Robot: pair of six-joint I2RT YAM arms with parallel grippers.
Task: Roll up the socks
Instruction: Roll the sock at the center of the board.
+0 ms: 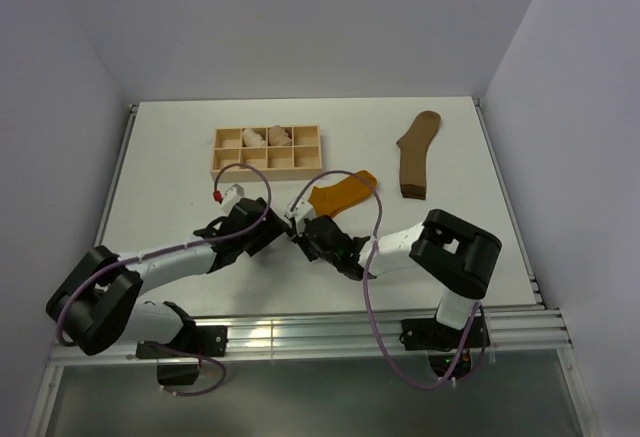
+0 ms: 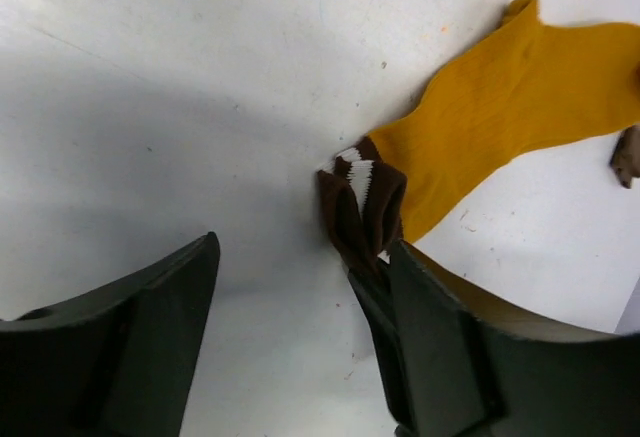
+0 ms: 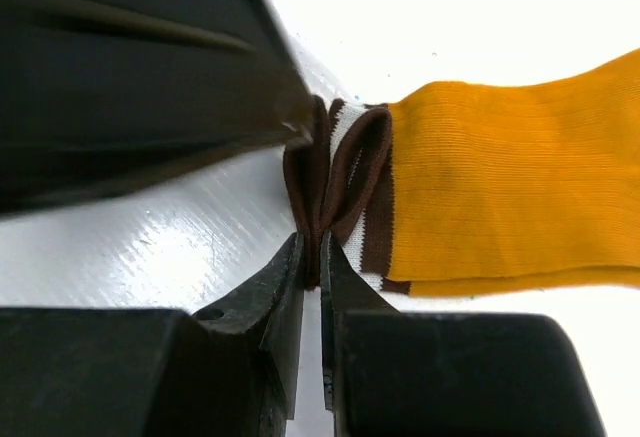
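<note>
A mustard-orange sock point(image 1: 340, 195) lies flat near the middle of the table, its striped brown-and-white cuff point(image 3: 345, 162) bunched and lifted at the near-left end. My right gripper point(image 3: 312, 247) is shut on the brown edge of that cuff. My left gripper point(image 2: 300, 247) stands open right beside it, with bare table between its fingers point(image 2: 150, 337) and the cuff point(image 2: 362, 202) just past its right fingertip. In the top view the two grippers, left point(image 1: 283, 225) and right point(image 1: 303, 233), meet tip to tip. The olive-brown sock point(image 1: 415, 152) lies flat at the back right, untouched.
A wooden compartment tray point(image 1: 265, 172) sits at the back centre-left with two pale pinkish rolled bundles point(image 1: 252, 139) in its rear cells. Purple cables loop over both arms near the mustard sock. White walls close the table at the back and sides.
</note>
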